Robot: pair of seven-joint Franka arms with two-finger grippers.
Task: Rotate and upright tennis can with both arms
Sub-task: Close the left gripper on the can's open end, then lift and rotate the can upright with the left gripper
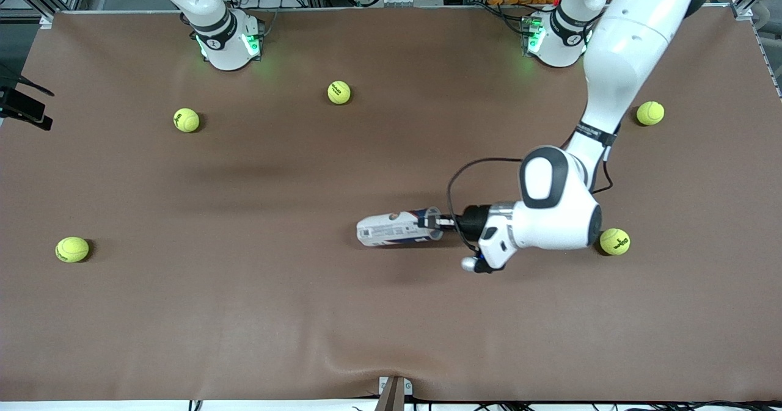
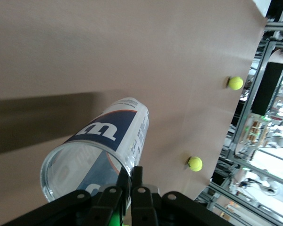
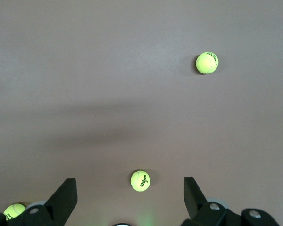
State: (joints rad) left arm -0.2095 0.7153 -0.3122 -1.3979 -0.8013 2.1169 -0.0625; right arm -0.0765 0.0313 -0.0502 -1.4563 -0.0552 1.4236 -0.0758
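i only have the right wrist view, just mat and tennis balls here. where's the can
Observer: The tennis can is held on its side above the mat, nearer the left arm's end.
Operator: is the left gripper on it
Observer: Yes, the left gripper is shut on the rim of its open mouth.
Operator: anything inside
Observer: No, the left wrist view looks straight into it and shows no ball.
Operator: and my gripper
Observer: The right gripper is open, high over the mat.

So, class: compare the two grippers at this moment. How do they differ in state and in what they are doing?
The left gripper is shut on the rim of the tennis can, which is held on its side in the air; the right gripper is open and holds nothing. The left gripper works lower down, clear of the table; the right gripper waits high above it. Both are black and two-fingered.
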